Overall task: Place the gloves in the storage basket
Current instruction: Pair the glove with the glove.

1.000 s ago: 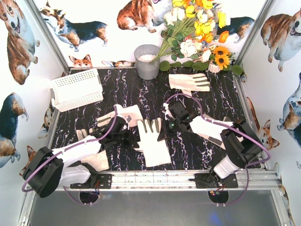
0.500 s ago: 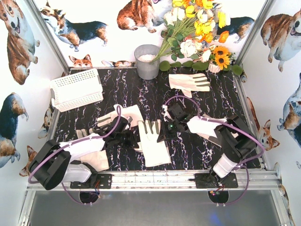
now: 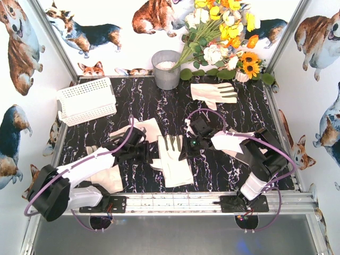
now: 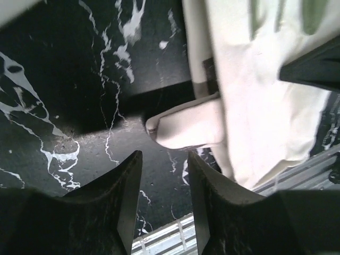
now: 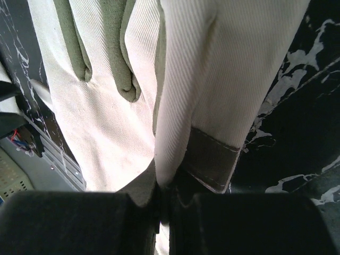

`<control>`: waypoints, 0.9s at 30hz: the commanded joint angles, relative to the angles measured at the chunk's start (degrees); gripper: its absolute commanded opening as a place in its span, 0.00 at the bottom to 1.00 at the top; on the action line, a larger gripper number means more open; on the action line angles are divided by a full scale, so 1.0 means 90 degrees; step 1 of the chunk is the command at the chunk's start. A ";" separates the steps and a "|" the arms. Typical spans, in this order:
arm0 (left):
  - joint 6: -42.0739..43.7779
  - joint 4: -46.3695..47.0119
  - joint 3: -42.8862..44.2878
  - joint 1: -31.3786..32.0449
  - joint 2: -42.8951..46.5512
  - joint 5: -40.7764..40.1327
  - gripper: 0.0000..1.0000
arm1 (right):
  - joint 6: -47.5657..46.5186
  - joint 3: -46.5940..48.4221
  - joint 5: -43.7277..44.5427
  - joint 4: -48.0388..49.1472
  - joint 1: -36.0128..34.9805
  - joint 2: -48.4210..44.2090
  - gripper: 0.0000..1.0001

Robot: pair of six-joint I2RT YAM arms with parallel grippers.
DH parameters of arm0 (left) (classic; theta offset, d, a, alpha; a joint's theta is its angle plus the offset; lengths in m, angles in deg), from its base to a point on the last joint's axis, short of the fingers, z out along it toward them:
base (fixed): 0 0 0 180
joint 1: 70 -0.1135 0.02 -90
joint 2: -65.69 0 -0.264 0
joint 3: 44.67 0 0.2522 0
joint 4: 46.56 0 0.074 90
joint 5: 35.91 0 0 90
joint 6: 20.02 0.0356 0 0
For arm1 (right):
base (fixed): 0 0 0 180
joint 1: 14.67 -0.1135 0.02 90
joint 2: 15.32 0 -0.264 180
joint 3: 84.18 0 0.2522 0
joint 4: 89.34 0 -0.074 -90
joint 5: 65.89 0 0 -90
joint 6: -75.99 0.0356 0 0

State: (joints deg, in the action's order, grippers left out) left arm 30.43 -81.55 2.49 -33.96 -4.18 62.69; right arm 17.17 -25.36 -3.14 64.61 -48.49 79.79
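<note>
Far left, by the wall: storage basket [image 3: 86, 101], white lattice, long axis roughly across the table w/ a slight tilt, well apart from both arms.

L gripper [image 3: 142, 153] [image 4: 163, 164]: low over dark marbled tabletop [image 3: 159, 101], jaws partway apart, nothing btwn them, touching nothing. Just ahead of the tips in wrist view: centre glove's thumb [image 4: 183, 130], flat on the table, tip toward the gripper, outside the gap.

Around L arm: two more gloves, one [image 3: 149, 127] on far side of the wrist, one [image 3: 112, 181] nr the base, both partly covered.

Centre glove [image 3: 172, 162] [image 5: 106, 122]: mid-table, nr front rail, long axis near-to-far w/ a small lean, fingers pointing away from the bases, cuff toward the rail, grey finger patches facing up.

R gripper [image 3: 186, 150] [image 5: 159, 194]: jaws closed tight on a fold of centre glove's right edge, fabric pulled up into a ridge from the pinch, grey strip across that fold.

Under R arm: another glove [image 3: 234, 142], mostly hidden.

Far side, right of centre: last glove [image 3: 214, 93], flat, long axis left-right, apart from both grippers.
</note>
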 commanded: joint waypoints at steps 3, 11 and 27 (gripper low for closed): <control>0.0284 -0.0431 0.0745 0.0082 0.0457 -0.0007 0.33 | -0.0262 -0.0164 0.0729 -0.0131 0.0077 0.0222 0.00; -0.0357 0.1505 0.0550 0.0454 -0.0368 0.1007 0.18 | -0.0251 -0.0143 0.0713 -0.0128 0.0077 0.0243 0.00; -0.0336 0.1821 -0.0004 0.0599 -0.1968 0.0537 0.11 | -0.0340 -0.0078 0.0688 -0.0318 0.0077 0.0058 0.00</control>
State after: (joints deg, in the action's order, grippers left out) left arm 26.28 -63.65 5.21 -28.89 -19.76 70.43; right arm 17.14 -25.34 -3.25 64.61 -48.30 79.90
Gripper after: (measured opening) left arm 0.114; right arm 0.045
